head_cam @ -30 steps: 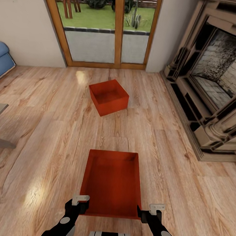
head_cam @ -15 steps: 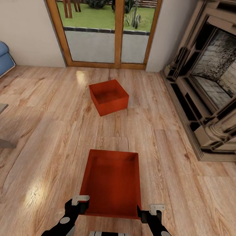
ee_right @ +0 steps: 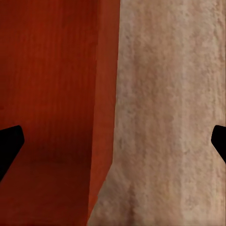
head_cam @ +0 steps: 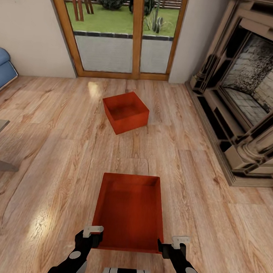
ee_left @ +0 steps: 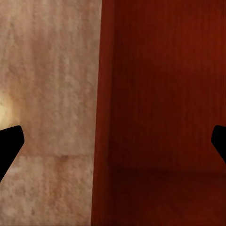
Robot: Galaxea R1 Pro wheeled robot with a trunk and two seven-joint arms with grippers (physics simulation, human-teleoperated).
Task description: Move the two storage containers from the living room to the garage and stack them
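Light wood plank flooring [head_cam: 49, 155] is lying open around two orange-red open-topped rectangular boxes, bounded by wood-framed glass doors [head_cam: 119, 33] ahead and a brick fireplace [head_cam: 245, 91] at the right. The near box [head_cam: 129, 211] is sitting between both pincers; the far box [head_cam: 125, 112] is resting well apart, toward the doors. The left gripper [ee_left: 113, 146] is straddling the near box's left wall, fingers spread wide. The right gripper [ee_right: 113, 146] is straddling its right wall, likewise wide.

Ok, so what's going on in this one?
The robot stands in the living room over the near storage container, on the wood floor. The left gripper and right gripper are open, each straddling a side wall near its corners. The second container sits farther off, toward the glass doors.
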